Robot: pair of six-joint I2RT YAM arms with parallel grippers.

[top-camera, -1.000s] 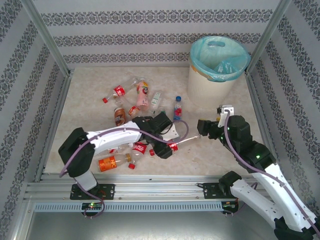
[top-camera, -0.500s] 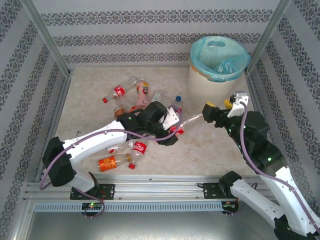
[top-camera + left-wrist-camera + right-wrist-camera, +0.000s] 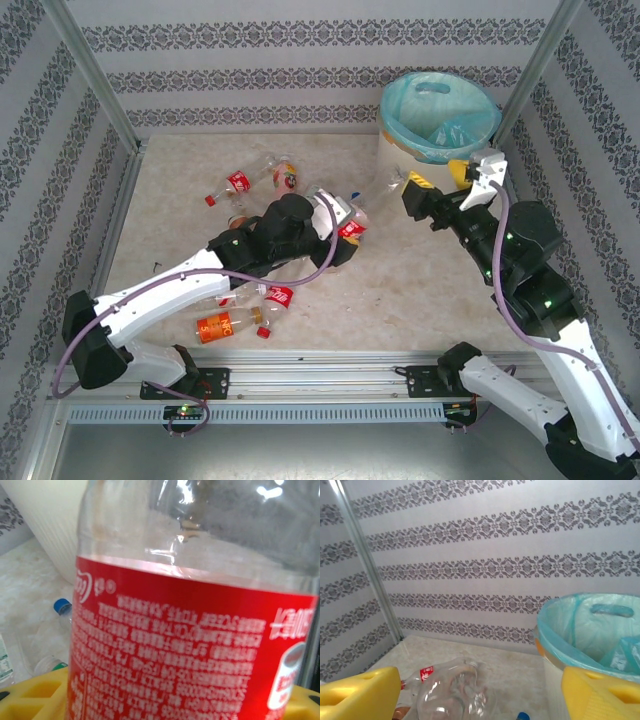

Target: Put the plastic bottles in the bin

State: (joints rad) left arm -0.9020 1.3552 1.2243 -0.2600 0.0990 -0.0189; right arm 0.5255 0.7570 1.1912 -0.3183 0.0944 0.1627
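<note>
My left gripper (image 3: 343, 226) is shut on a clear bottle with a red label (image 3: 352, 228), held off the table with its clear end (image 3: 385, 186) pointing at the bin (image 3: 415, 165). That label (image 3: 190, 645) takes up most of the left wrist view, between yellow pads (image 3: 30, 700). My right gripper (image 3: 437, 184) stands open beside the bin's near side, close to the bottle's clear end. In the right wrist view the clear bottle (image 3: 452, 692) lies between wide-apart yellow fingers (image 3: 357, 695), touching neither. The turquoise-lined bin (image 3: 585, 625) is at the right.
Several bottles lie on the table at left: a red-labelled one (image 3: 238, 183), a pink one (image 3: 288, 178), an orange one (image 3: 225, 323) and another red-labelled one (image 3: 277, 296). A blue-capped bottle (image 3: 62, 607) lies below the held one. Patterned walls and metal posts (image 3: 95, 75) close the space.
The left arm has lifted the red-labelled bottle and carried it up and right, towards the bin. The right gripper has risen and moved back to the bin's side.
</note>
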